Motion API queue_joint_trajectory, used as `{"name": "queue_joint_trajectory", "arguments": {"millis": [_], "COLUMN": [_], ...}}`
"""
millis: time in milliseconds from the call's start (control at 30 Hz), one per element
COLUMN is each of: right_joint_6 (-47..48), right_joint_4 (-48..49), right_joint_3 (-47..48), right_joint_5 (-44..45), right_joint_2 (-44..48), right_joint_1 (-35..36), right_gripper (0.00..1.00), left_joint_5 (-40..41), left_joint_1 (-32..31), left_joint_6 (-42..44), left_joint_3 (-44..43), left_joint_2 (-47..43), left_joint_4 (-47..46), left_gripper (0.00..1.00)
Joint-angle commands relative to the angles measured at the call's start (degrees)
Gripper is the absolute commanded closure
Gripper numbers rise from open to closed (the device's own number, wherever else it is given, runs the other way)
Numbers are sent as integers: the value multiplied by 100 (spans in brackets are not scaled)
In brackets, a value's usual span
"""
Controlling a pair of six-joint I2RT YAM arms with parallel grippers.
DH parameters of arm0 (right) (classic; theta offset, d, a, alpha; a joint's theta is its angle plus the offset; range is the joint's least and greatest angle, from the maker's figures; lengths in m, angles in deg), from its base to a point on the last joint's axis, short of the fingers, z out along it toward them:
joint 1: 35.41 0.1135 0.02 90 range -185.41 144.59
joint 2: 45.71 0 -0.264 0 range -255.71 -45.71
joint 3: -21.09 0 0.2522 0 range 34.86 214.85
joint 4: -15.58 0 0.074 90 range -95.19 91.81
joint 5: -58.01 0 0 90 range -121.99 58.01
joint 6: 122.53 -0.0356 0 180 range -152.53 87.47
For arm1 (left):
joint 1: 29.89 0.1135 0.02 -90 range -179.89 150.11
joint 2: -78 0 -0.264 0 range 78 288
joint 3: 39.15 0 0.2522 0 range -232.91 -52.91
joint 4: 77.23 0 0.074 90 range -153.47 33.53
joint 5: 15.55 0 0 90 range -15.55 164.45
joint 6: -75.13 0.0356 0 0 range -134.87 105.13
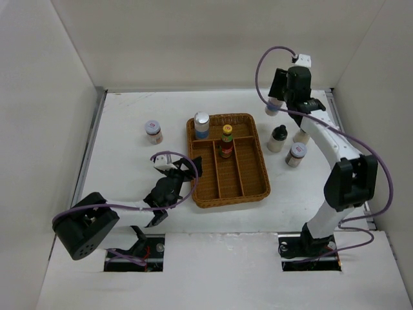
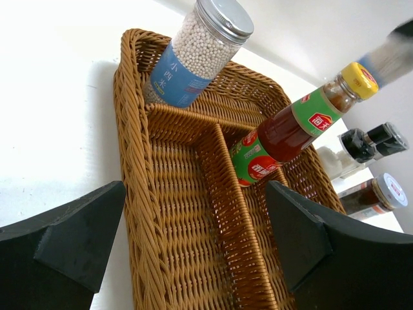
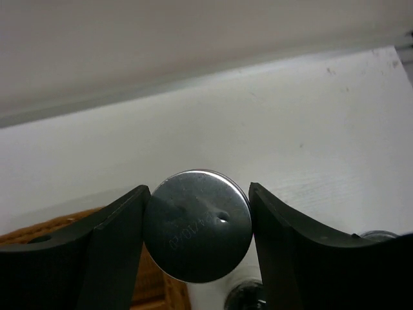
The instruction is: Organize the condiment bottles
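Right gripper (image 3: 197, 219) pinches the silver cap of a blue-banded jar (image 1: 272, 108), at 1 o'clock from the wicker tray (image 1: 258, 188). Left gripper (image 2: 193, 245) hangs with jaws wide apart at the tray's 8 o'clock corner. Inside stand a silver-capped jar (image 1: 202, 124) at 11 o'clock and a yellow-capped sauce bottle (image 1: 226, 141) centrally. A white-lidded jar (image 1: 153, 131) stands at 9 o'clock, with a black-capped bottle (image 1: 277, 138) and grey-capped jar (image 1: 296, 154) at 3 o'clock.

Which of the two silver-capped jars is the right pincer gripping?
The silver-capped jar right of the wicker tray, its lid clamped by the right pincer. The other silver-capped jar stands free in the tray's far-left corner.
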Motion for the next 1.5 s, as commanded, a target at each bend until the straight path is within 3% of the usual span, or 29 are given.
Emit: {"name": "queue_joint_trajectory", "arguments": {"millis": [0, 333, 733, 933, 1467], "right_joint_6": [77, 148, 306, 262, -159], "right_joint_4": [1131, 1175, 1518, 1764, 1790], "right_joint_3": [83, 13, -795, -1174, -1341], "right_joint_5": [102, 5, 286, 286, 286], "right_joint_2": [691, 86, -319, -381, 488], "right_joint_1": [443, 1410, 1551, 1578, 1578], "right_gripper": [51, 50, 50, 32, 6], "left_joint_5": [-29, -3, -64, -73, -64], "left_joint_1": [45, 36, 27, 36, 53], "left_joint_6": [-24, -33, -50, -50, -6], "left_joint_3": [-8, 0, -8, -8, -70], "left_joint_2": [-2, -73, -2, -2, -29], "left_joint_4": [-329, -285, -337, -346, -276], "left_gripper": [10, 10, 10, 10, 10]}}
